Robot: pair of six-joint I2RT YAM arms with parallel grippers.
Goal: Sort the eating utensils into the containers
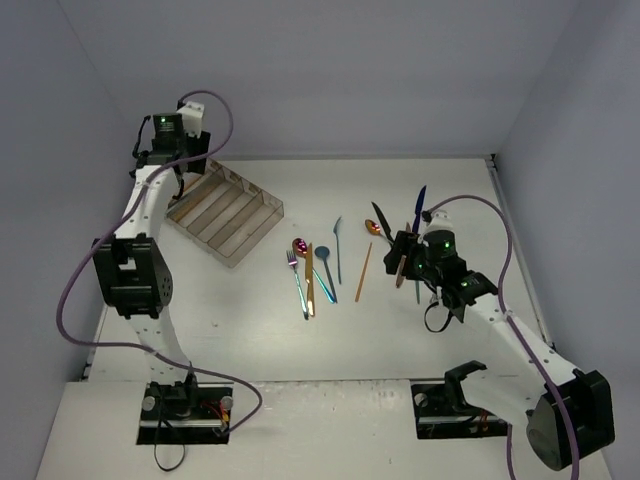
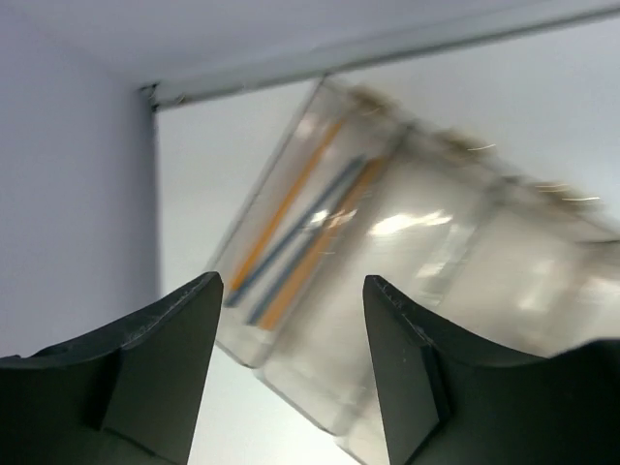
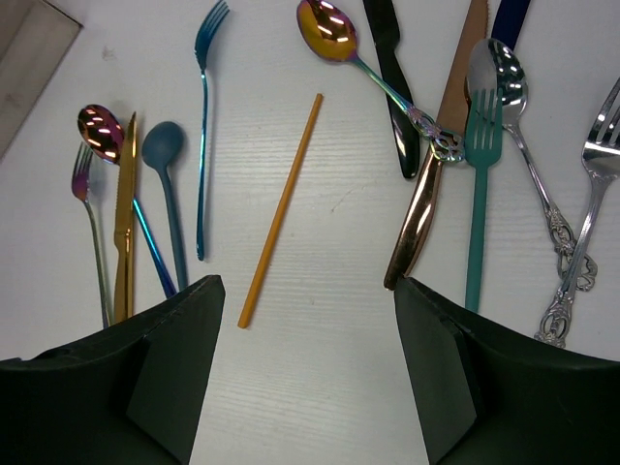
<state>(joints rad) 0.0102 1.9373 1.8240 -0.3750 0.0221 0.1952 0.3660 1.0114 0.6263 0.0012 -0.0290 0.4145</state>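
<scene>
Right jaws hang spread and empty just by the thin orange chopstick (image 3: 281,208), which lies flat and alone on the white wood-grain desk (image 3: 329,387), between the blue fork (image 3: 201,145) and the copper knife (image 3: 426,194). Likely light, stiff, slick and low-lying: pinch mid-length across its width, tips right down at the desk, or it pivots. Left jaws, also spread and empty, hover over the clear compartmented plastic tray (image 1: 258,238) at far left; one compartment holds orange and blue-grey sticks, blurred. Pale grey walls enclose the desk.

White table (image 1: 400,340) carries loose utensils (image 1: 309,280) and a clear tray (image 1: 225,213).
</scene>
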